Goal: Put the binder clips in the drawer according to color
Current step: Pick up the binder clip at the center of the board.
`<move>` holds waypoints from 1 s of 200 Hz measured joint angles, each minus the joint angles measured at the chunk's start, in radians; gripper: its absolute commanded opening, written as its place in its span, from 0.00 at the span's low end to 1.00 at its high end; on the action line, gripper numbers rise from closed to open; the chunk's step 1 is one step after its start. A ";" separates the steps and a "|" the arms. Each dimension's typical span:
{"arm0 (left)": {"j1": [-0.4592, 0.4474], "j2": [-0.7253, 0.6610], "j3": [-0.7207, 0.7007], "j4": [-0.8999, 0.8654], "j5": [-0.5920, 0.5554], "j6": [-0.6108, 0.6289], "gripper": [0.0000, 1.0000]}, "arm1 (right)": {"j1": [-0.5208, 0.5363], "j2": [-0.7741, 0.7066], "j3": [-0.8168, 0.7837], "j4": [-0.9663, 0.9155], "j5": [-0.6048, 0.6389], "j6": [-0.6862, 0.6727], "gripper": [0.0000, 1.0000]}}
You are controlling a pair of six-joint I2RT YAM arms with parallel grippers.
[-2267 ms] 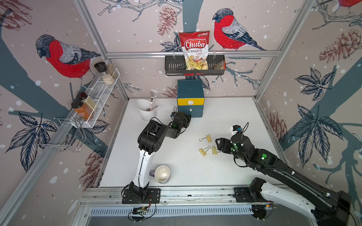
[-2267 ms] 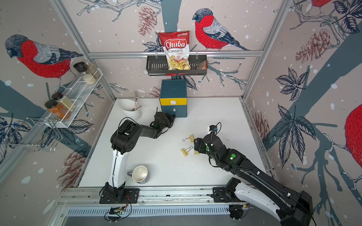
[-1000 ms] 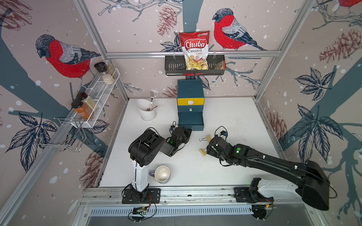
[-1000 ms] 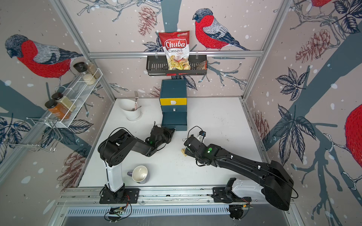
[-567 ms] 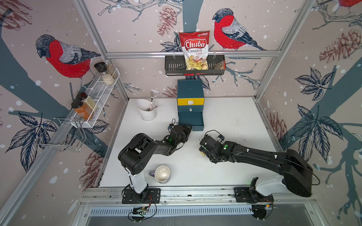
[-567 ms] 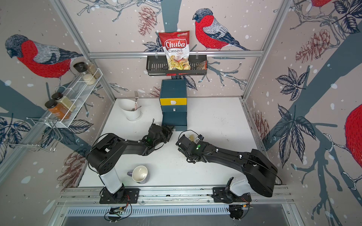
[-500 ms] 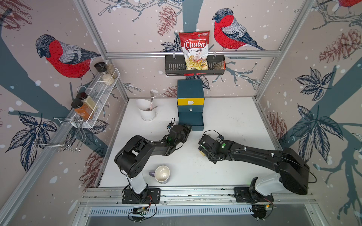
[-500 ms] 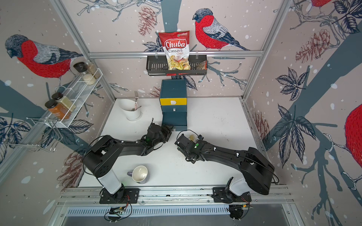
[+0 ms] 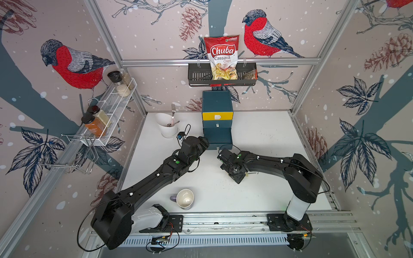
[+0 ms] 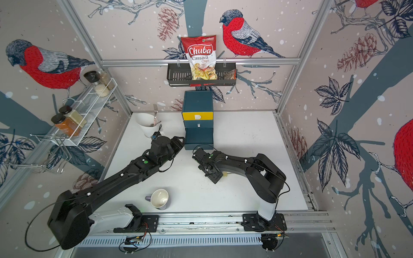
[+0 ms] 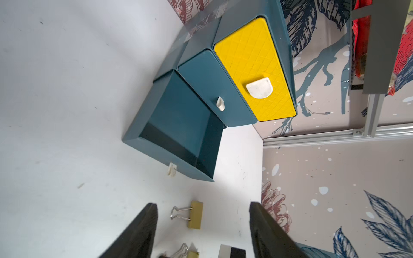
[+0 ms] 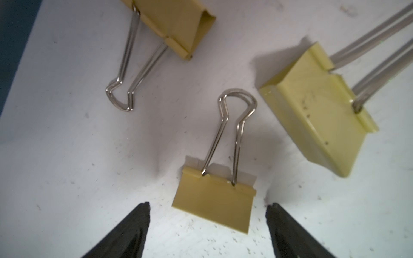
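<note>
Left claw (image 11: 203, 204) opened, clear of drawer (image 11: 212, 84)

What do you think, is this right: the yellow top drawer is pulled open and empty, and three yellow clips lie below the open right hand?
Not quite. The yellow top drawer is closed; the left wrist view shows the teal bottom drawer pulled open and empty. Three yellow clips do lie below the open right hand.

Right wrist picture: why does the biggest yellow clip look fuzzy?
In the right wrist view, the biggest clip is out of focus, probably nearest the lens; the middle clip is sharper. In the left wrist view, the drawer looks crisp.
</note>
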 measured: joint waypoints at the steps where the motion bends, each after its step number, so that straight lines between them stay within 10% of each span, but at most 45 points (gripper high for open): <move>1: 0.000 -0.004 0.000 -0.007 -0.002 0.003 0.68 | 0.000 0.002 0.000 0.000 0.000 0.000 0.86; 122: 0.000 -0.210 0.063 -0.325 -0.098 0.204 0.61 | 0.003 0.061 0.055 -0.094 0.032 0.023 0.49; 200: 0.093 -0.190 0.032 -0.405 0.039 0.371 0.61 | 0.035 -0.034 0.244 -0.128 0.234 -0.102 0.44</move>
